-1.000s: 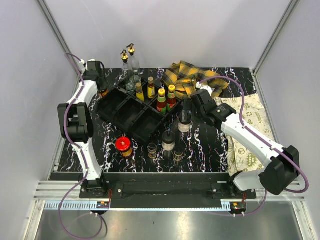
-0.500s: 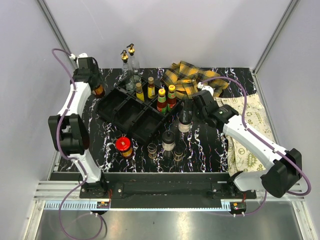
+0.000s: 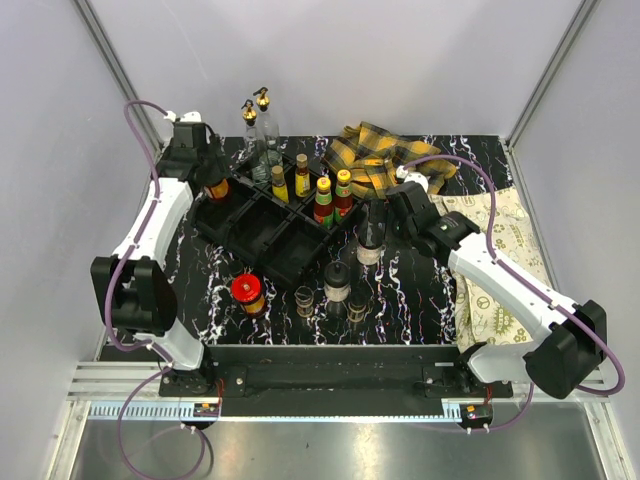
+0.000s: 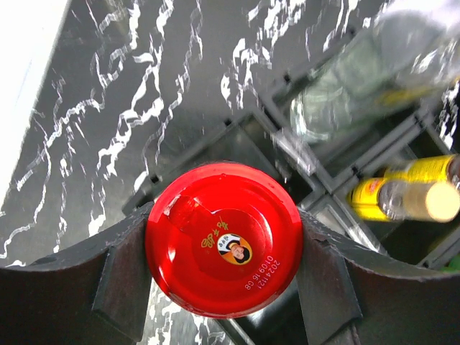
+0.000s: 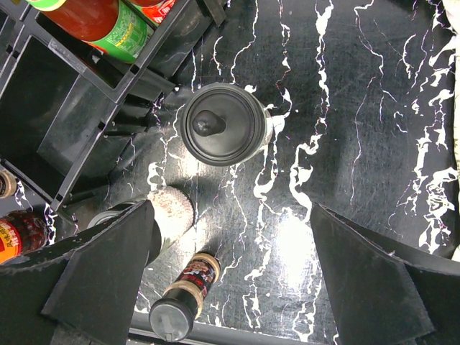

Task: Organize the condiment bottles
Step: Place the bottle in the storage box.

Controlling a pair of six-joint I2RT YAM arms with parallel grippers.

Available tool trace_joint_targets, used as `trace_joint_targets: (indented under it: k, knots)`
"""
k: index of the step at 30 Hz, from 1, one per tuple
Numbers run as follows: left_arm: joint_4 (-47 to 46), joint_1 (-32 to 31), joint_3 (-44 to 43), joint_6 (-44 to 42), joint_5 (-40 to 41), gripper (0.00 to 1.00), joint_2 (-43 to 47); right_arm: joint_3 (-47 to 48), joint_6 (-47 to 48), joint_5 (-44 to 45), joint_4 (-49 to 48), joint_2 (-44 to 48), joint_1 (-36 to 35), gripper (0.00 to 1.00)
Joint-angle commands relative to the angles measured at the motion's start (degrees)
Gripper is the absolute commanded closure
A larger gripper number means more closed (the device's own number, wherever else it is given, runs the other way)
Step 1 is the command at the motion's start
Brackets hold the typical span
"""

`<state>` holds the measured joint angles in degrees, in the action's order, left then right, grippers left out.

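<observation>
While the left gripper (image 4: 223, 279), jaws clenched on the red-lidded amber jar (image 4: 223, 237), hovers over the black divided tray (image 3: 255, 228) at far left, the right gripper (image 5: 241, 269) hangs, jaws spread — lowering into a compartment seems next.

Your top view looks down from high above and behind, far enough back to take in the whole marble table (image 3: 420, 290). Your left wrist camera looks straight down from very near: a red-lidded jar (image 4: 224, 238) fills the space between the jaws, with the black tray (image 4: 251, 136) just ahead of them. The top view shares that jar (image 3: 217, 186) and tray (image 3: 262, 232). Your right wrist camera looks down from farther off. A black-capped shaker (image 5: 224, 123) stands ahead of its wide-set jaws, and the top view shares that shaker (image 3: 371, 235).
</observation>
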<state>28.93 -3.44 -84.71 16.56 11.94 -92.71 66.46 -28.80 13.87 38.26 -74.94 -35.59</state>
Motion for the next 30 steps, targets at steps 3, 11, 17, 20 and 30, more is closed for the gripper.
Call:
trace_joint_targets:
  k: [3, 11, 17, 20, 30]
  knots:
    - [-5.5, -0.9, -2.1, 1.1, -1.9, 1.00, -0.1, -0.4, 0.4, -0.1, -2.2, 1.1, 0.2, 0.00]
    - [-7.8, -1.7, -2.1, 1.1, -2.8, 1.00, -4.6, -0.4, 0.7, 0.5, -2.1, 0.2, 0.3, 0.00]
    - [-12.2, -1.9, -1.4, 0.8, -3.4, 1.00, -7.6, -0.2, 1.0, 1.1, -2.1, -0.5, 0.3, 0.00]
    - [-15.7, -2.2, -0.1, 0.4, -2.9, 1.00, -8.4, 0.0, 1.1, 1.3, -2.1, -0.7, 0.3, 0.00]
    - [-20.5, -3.0, 3.4, -0.1, -0.7, 1.00, -10.7, 0.0, 1.2, 1.6, -2.1, -1.5, 0.3, 0.00]
